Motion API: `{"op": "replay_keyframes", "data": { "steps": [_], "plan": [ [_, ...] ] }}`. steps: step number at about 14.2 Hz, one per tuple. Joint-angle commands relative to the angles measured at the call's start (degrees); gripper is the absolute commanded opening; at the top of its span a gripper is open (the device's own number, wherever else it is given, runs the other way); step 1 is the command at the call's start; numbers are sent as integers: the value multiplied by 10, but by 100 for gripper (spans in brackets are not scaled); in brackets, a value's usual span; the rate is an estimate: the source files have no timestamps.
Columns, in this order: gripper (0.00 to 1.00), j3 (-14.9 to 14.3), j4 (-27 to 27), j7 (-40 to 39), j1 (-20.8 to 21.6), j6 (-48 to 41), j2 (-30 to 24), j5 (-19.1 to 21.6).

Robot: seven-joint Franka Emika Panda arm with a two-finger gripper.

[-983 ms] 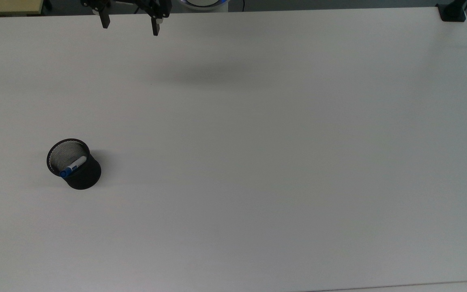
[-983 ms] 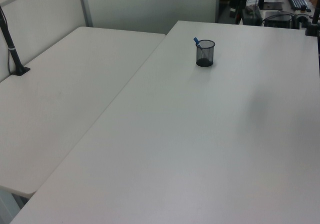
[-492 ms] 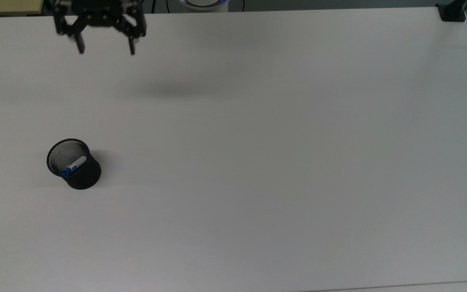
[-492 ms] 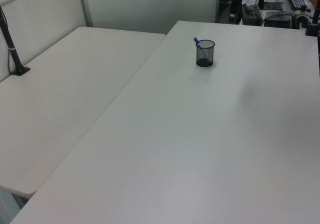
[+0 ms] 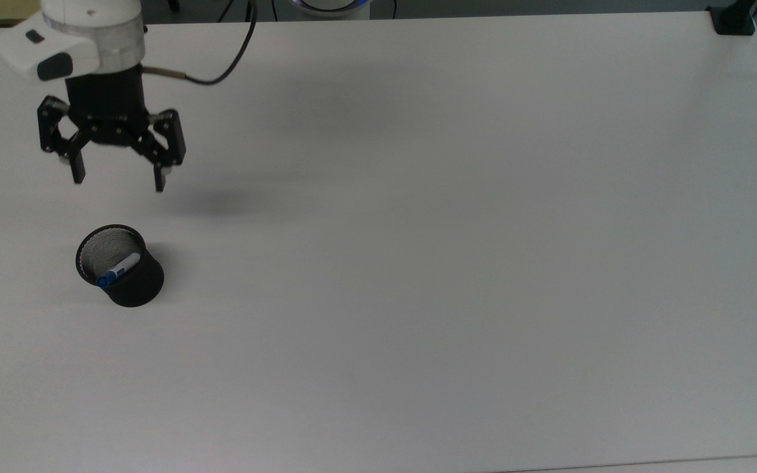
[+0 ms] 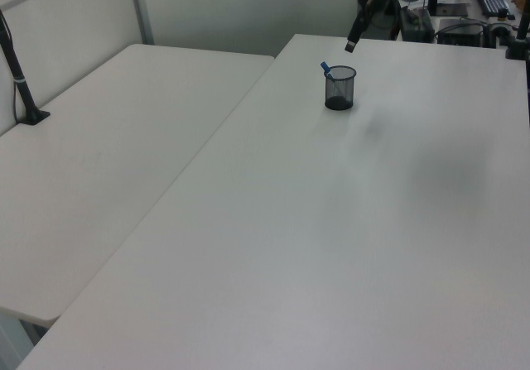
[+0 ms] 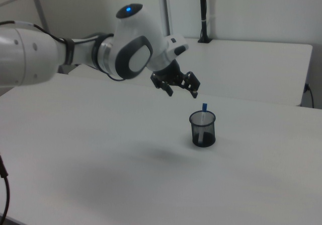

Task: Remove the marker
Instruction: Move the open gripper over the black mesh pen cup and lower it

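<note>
marker mostly hidden in cup, gripper seemingly spread

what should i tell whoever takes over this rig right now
Gripper: open, empty, in the air above the table, short of the mesh cup and not yet over it.
Marker: standing tilted inside the cup, blue cap leaning on the rim and sticking out above it; the cup is upright near the top view's left edge.
Done: nothing grasped; the marker is untouched.
Left: bring the gripper over the cup, come down on the blue cap end, close, lift the marker clear and set it on the table.
</note>
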Motion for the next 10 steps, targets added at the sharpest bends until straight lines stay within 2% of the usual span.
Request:
{"op": "replay_keyframes", "data": {
  "steps": [1,5,8,10],
  "plan": [
    [100,-12,8,52,7,121,52,2],
    [100,-12,8,69,9,231,105,2],
    [100,-12,9,74,10,262,131,-1],
    [94,-12,10,74,10,278,142,-3]
  ]
}}
